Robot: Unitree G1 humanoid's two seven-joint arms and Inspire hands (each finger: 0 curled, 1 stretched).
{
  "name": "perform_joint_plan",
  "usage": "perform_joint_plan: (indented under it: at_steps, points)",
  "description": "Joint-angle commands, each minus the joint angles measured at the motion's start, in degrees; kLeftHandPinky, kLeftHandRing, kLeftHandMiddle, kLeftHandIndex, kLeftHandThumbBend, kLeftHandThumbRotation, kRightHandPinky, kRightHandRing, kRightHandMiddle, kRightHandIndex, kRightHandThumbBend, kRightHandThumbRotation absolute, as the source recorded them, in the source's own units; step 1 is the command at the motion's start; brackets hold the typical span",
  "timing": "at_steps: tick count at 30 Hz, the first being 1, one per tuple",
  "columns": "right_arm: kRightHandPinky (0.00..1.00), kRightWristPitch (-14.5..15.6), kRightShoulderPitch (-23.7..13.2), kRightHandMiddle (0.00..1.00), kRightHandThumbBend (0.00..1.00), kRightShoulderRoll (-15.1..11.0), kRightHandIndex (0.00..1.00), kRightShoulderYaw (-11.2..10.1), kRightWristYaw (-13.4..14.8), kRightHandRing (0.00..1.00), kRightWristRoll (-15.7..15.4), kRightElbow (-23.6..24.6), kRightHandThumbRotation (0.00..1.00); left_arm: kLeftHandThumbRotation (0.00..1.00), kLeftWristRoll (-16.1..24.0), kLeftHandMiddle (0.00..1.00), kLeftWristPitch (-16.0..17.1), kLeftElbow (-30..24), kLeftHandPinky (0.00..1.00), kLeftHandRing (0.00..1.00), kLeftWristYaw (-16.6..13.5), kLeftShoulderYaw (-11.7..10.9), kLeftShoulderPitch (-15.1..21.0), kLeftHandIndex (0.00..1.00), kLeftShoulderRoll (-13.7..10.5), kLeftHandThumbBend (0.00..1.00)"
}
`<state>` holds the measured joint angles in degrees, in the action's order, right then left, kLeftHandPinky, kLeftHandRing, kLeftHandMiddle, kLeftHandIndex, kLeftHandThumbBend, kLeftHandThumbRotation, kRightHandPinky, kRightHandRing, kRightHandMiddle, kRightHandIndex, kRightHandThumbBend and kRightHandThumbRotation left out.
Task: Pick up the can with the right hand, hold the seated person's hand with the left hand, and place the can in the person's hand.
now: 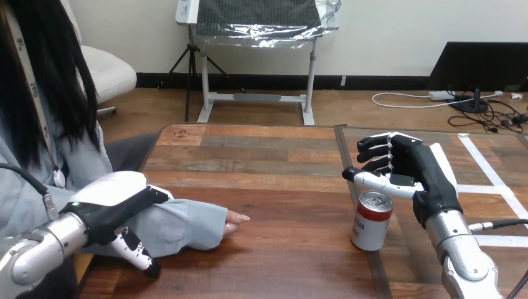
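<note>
Person's hand (236,219) mostly in sleeve (187,224); right arm (464,249) cut off btm.

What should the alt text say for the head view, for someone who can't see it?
The robot's right hand hovers partly closed just behind the top of an upright red-and-white can on the wooden table, not gripping it. At the left, its left hand is curled round the person's forearm; the person's hand rests on the table, apart from the can.
</note>
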<state>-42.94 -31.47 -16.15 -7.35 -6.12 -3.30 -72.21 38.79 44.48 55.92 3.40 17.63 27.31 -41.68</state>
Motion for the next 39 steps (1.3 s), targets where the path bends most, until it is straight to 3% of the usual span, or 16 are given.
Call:
perform_joint_plan:
  at_steps: [1,6,18,30,39]
  points:
    - [0.41,-0.77,-2.32,0.54,0.78,-1.22,0.55,-0.1,0.2,0.47,-0.04,1.54,0.0,0.02,-0.61,0.57,1.11,0.61,0.5,0.53,-1.39,0.57,3.61,0.59,0.38,1.0]
    - [0.41,-0.69,-2.28,0.54,0.78,-1.18,0.55,0.15,0.69,0.47,-0.42,1.47,0.0,0.02,-0.73,0.56,1.24,0.66,0.48,0.52,-1.24,0.55,3.63,0.57,0.25,0.99]
    - [0.4,-0.39,-2.35,0.54,0.76,-0.48,0.55,-0.75,-1.1,0.47,1.17,1.34,0.0,0.0,-1.52,0.56,2.77,0.28,0.48,0.51,-1.43,0.04,3.21,0.57,-0.02,0.99]
    - [0.43,-1.45,-2.24,0.57,0.78,-0.47,0.6,-0.31,0.5,0.51,0.34,2.07,0.0,0.0,-2.3,0.55,2.49,-0.38,0.48,0.51,-1.16,-0.57,2.6,0.56,0.04,0.99]
    - [0.54,-1.4,-1.59,0.66,0.89,0.7,0.7,-1.53,-3.58,0.62,3.59,4.26,0.1,0.0,-3.3,0.55,2.76,-0.73,0.49,0.52,-1.14,-0.97,1.94,0.57,-0.03,0.99]
